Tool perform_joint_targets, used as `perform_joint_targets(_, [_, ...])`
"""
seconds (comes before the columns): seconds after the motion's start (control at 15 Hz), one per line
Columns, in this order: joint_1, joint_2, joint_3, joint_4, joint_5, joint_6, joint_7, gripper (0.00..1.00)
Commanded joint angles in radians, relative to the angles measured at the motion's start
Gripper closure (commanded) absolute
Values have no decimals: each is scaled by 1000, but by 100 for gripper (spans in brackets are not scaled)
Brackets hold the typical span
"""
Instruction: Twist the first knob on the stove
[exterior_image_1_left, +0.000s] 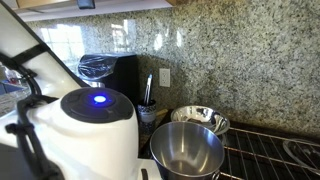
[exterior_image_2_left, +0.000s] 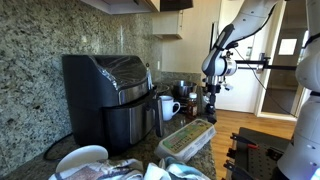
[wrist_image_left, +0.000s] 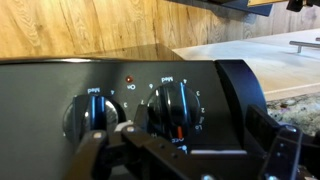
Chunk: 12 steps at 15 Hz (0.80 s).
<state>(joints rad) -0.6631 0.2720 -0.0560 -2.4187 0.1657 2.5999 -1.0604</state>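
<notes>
In the wrist view the stove's dark control panel fills the lower part of the frame. It carries two black knobs: one at the left and one near the middle, with a small red light between them. My gripper is open, and its dark fingers frame the middle knob from below on both sides. I cannot tell whether they touch it. In an exterior view the stove's black bar grates show at the lower right. In an exterior view the gripper hangs far back by the counter end.
Two steel pots stand beside the grates. A black air fryer stands against the granite backsplash; it also shows in an exterior view. The robot's white arm blocks much of that view. A mug and an egg carton sit on the counter.
</notes>
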Motion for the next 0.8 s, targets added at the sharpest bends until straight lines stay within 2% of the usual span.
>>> perform_joint_targets(0.0, [32,-11,-39,30,26,-71,-51,0])
perform_joint_targets(0.73, [86,-8,-116,78,13,-245,-160,0])
